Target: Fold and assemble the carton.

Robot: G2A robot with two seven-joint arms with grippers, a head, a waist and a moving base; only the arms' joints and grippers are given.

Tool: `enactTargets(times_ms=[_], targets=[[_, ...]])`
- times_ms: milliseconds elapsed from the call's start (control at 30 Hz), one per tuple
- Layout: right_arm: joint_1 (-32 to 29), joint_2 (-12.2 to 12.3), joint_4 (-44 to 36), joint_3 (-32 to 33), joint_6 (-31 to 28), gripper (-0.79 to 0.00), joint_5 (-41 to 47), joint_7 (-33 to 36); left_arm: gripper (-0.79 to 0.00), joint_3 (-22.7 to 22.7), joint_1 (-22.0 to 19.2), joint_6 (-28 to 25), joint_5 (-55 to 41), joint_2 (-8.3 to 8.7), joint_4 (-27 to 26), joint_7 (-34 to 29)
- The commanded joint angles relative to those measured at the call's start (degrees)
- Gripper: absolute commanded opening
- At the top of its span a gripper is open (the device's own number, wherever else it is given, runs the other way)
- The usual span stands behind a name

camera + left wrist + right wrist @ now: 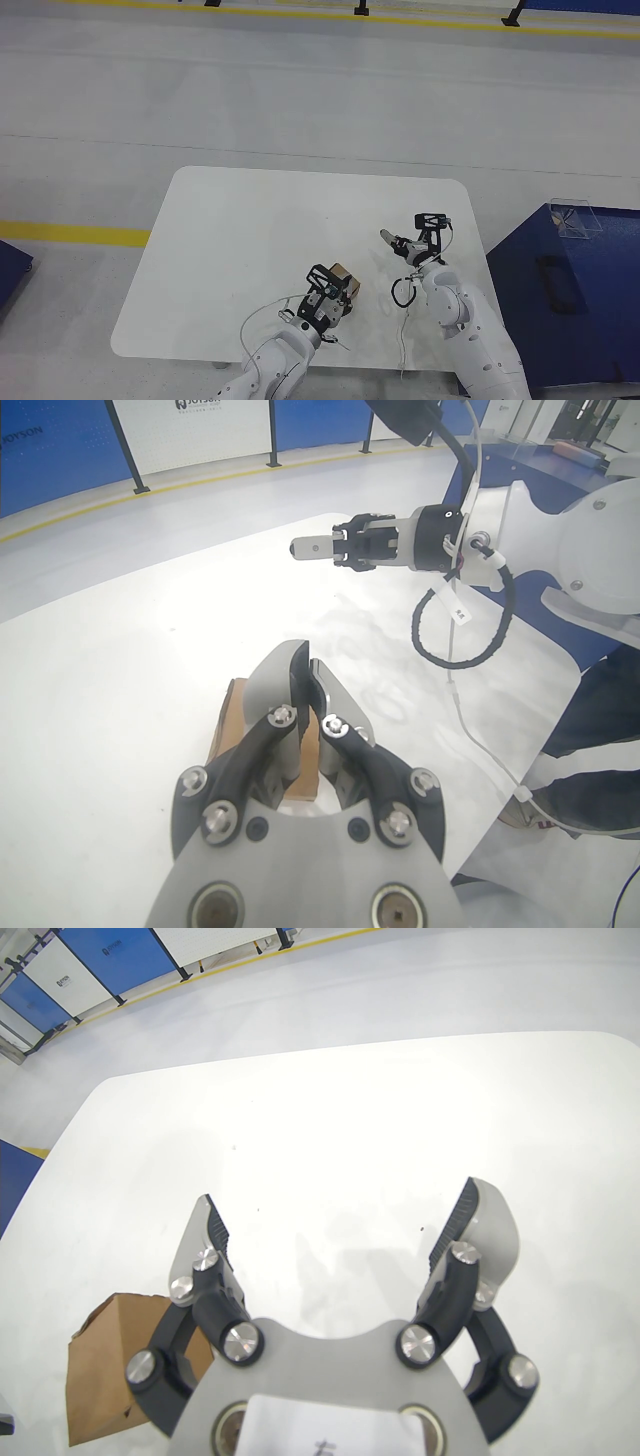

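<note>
Carton point(345, 274) of plain brown cardboard sits on the near part of the white table point(250, 220), close to the robot's edge and a little to the right of the table's middle. It is small and unprinted. In the right wrist view the carton point(110, 1358) shows two flat faces meeting at a slanted crease, with a loose flap edge along its upper left side and one small dark speck low on its face; whether its far side is closed up cannot be told. In the left wrist view the carton point(227, 720) lies under the fingers of the left gripper point(302, 662), brown board showing both outside one finger and in the narrow slot between the two. That claw is closed above the carton, with nothing caught between the ribbed pads, which stand nearly together at the tips. From above, the left gripper point(340, 283) reaches over the box from the robot's side. The right gripper point(392, 240) is above the table just beside the carton, apart from it, on its right and slightly farther from the robot. Its claw is released, the right gripper point(340, 1198) showing both fingers spread wide over bare table point(325, 1103). A blue cabinet point(560, 290) stands off the table's right edge.
</note>
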Motion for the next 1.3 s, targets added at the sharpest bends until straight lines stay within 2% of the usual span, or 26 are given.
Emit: enactTargets(times_ms=[0,367,567,767,933,1133,1267], targets=[[0.0,0.0,0.0,0.0,0.0,0.000,0.0,0.0,-0.785,0.0,-0.1,-0.3,-0.2,-0.03,0.2,-0.5],[0.0,0.0,0.0,0.0,0.0,0.000,0.0,0.0,-0.785,1.1,-1.3,1.2,0.2,-0.66,2.7,-2.0],[0.0,0.0,0.0,0.0,0.0,0.000,0.0,0.0,-0.785,1.6,-3.6,1.7,-0.9,-1.27,5.8,-8.1],[0.0,0.0,0.0,0.0,0.0,0.000,0.0,0.0,-0.785,1.0,-2.5,2.1,-1.4,-1.32,4.3,-3.0],[0.0,0.0,0.0,0.0,0.0,0.000,0.0,0.0,-0.785,1.3,-3.8,1.7,-1.7,-1.60,6.4,-7.6],[0.0,0.0,0.0,0.0,0.0,0.000,0.0,0.0,-0.785,0.5,-2.2,2.4,-2.5,-1.63,4.7,-1.2],[0.0,0.0,0.0,0.0,0.0,0.000,0.0,0.0,-0.785,0.6,-2.7,1.5,-2.1,-1.64,6.6,-5.5]])
